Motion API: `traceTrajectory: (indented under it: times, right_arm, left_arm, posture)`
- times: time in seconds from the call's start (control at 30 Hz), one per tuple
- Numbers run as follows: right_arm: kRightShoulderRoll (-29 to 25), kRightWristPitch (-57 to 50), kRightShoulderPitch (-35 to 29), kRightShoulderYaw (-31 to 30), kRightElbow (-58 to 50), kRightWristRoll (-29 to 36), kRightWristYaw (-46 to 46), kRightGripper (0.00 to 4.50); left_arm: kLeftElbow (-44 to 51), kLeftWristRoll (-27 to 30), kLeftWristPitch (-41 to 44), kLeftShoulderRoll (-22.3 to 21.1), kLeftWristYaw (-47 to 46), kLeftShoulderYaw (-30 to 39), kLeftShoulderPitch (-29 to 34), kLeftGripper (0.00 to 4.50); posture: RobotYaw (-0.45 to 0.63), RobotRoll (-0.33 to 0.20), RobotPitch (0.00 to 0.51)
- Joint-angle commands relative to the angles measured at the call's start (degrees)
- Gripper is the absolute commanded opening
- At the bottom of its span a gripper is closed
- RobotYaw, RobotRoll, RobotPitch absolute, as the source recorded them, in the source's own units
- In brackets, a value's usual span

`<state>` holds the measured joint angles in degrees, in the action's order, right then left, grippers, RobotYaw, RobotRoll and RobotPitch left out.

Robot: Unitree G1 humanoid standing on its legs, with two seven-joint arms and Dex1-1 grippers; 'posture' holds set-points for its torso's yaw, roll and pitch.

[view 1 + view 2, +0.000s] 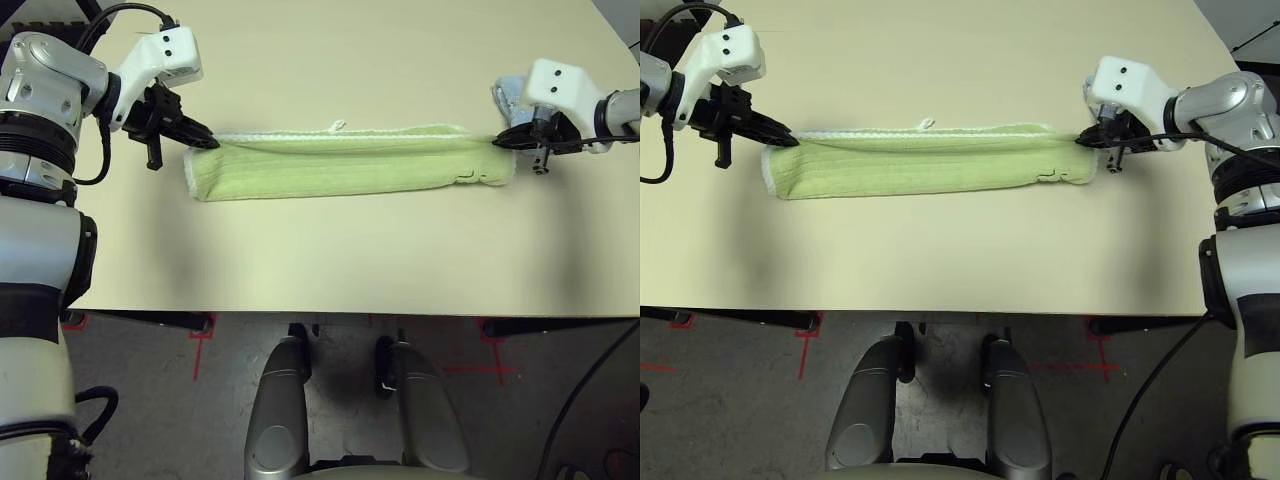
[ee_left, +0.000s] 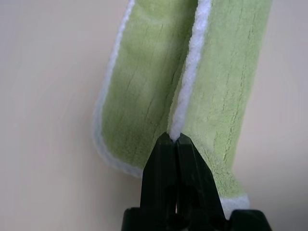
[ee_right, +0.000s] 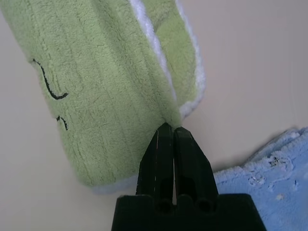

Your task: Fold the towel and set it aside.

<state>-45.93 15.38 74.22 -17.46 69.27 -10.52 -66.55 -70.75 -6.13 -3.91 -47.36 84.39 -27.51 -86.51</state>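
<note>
Towel: the light green towel (image 1: 345, 162) lay as a long folded band across the beige table (image 1: 330, 265), running from the robot's left to its right, with its white stitched edging along the far side.
Tag: a small white tag (image 1: 337, 126) stuck out from the far edge near the middle of the band.
Logo: a thin dark embroidered mark (image 3: 49, 86) sat on the green pile near the right end.
Left gripper: the left gripper (image 2: 175, 139) had its two black fingers pressed together on the white edging at the towel's left end, pinching that corner.
Right gripper: the right gripper (image 3: 169, 129) had its fingers drawn together at the fold of the towel's right end; it appeared to clamp the cloth, though the pinched layer was hard to make out.
Blue cloth: a light blue cloth (image 3: 269, 173) lay on the table just beside the right gripper, apart from the towel.
</note>
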Motion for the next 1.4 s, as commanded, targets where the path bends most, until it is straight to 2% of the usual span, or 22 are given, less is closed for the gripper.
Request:
traceTrajectory:
  times: [0.03, 0.43, 0.77, 0.87, 0.93, 1.2, 1.33, 1.4]
  right_arm:
    - [-0.83, -0.97, 0.43, 0.92, 1.45, -1.71, 0.36, 0.0]
    - [1.41, -2.47, 0.89, 2.7, 1.01, -3.41, 4.97, 0.0]
    - [3.31, -2.2, -0.07, 2.99, 0.46, -4.36, 10.24, 0.0]
    - [3.9, -1.89, -0.41, 3.21, 0.11, -4.36, 12.56, 0.8]
    - [4.11, -2.07, -1.01, 3.43, -0.34, -4.06, 11.96, 1.46]
    - [3.0, -3.84, -3.64, 5.15, -3.69, -2.92, 8.27, 4.47]
    - [2.13, -3.79, -3.04, 8.0, -4.31, -1.5, 11.77, 4.47]
    - [2.26, -3.32, -2.81, 11.39, -4.28, 1.61, 12.24, 4.47]
  left_arm:
    - [-2.08, -3.23, -0.6, 0.1, -2.62, 2.03, 0.17, 0.03]
    - [-3.97, -7.67, -1.69, 2.55, -10.5, 6.67, 1.28, 0.03]
    - [-3.92, -9.37, -1.83, 3.07, -11.01, 8.37, 2.58, 0.03]
    - [-3.8, -10.04, -2.3, 3.38, -13.78, 8.82, 3.37, 0.68]
    - [-3.88, -9.84, -1.78, 3.72, -14.44, 9.62, 3.67, 1.34]
    - [-3.63, -9.57, -6.79, 4.41, -23.38, 13.52, 3.04, 4.46]
    - [-2.94, -8.82, -6.95, 3.03, -19.21, 15.03, 1.94, 4.46]
    - [-2.24, -4.86, -4.15, 2.8, -13.59, 18.69, 1.43, 4.46]
  posture:
    - [0.04, 0.0, 0.286]
    - [0.04, 0.0, 0.288]
    - [0.03, 0.0, 0.289]
    - [0.03, 0.0, 0.289]
    - [0.03, 0.0, 0.289]
    - [0.03, 0.0, 0.282]
    - [0.03, 0.0, 0.277]
    - [0.03, 0.0, 0.276]
